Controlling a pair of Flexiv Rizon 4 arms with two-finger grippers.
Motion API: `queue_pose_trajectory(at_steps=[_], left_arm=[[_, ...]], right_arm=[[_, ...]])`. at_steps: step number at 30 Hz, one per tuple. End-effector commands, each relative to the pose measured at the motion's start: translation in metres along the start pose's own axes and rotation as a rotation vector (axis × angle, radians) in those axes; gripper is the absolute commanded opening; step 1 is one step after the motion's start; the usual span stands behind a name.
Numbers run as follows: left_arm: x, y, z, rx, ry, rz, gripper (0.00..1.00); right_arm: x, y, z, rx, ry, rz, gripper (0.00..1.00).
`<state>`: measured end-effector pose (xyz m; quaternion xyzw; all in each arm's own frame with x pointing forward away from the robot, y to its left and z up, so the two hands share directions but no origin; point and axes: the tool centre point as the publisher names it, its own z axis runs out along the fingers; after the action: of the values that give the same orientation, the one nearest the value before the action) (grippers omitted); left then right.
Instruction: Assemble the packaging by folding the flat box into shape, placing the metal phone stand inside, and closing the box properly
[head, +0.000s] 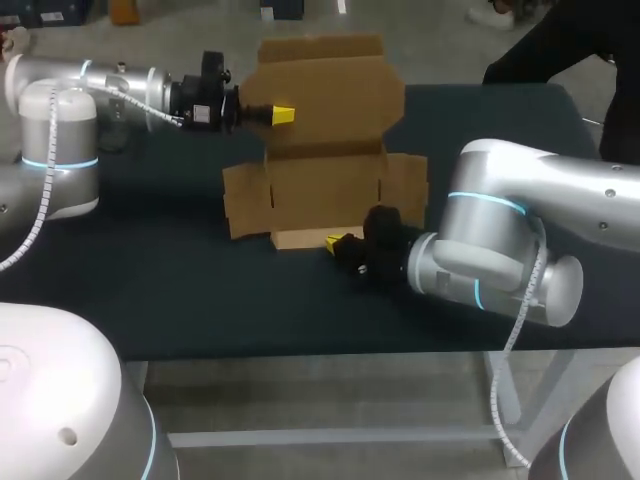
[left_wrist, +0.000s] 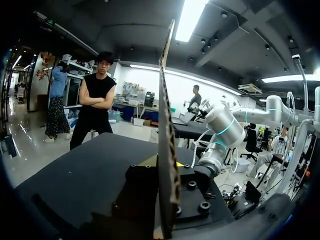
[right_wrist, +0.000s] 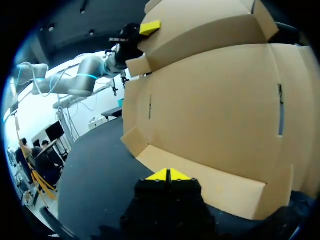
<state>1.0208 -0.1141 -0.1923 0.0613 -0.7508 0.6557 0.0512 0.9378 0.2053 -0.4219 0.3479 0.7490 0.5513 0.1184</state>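
Brown box (head: 330, 185), left tool (head: 283, 115) clamping it

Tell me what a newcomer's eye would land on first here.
The half-folded brown cardboard box stands in the middle of the dark table, its lid flap upright. The left gripper grips that flap's edge up high, a yellow tip on either side. The right gripper sits low at the box's front flap, tips pressed together.

We see our brown cardboard box (head: 325, 190) half-folded, back panel and lid standing upright. Side flaps spread outward, and a narrow front flap lies flat
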Motion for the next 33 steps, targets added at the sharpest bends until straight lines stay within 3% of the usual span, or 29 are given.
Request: queue_pose_trajectory(at_steps=[1,12,22,33], left_arm=[[-0.001,0.001,-0.001,0.0,0.005,0.0,0.0],[-0.001,0.001,-0.001,0.0,0.005,0.0,0.0],[-0.001,0.001,-0.001,0.0,0.005,0.0,0.0],[-0.001,0.001,-0.001,0.0,0.005,0.0,0.0]], right_arm=[[0.001,-0.005,0.009,-0.003,-0.027,0.0,0.0],[-0.004,-0.009,0.011,-0.003,-0.041,0.014,0.0],[0.002,0.002,0.004,-0.052,-0.024,0.0,0.0],[-0.009,-0.002,0.017,-0.028,-0.039,0.008,0.0]])
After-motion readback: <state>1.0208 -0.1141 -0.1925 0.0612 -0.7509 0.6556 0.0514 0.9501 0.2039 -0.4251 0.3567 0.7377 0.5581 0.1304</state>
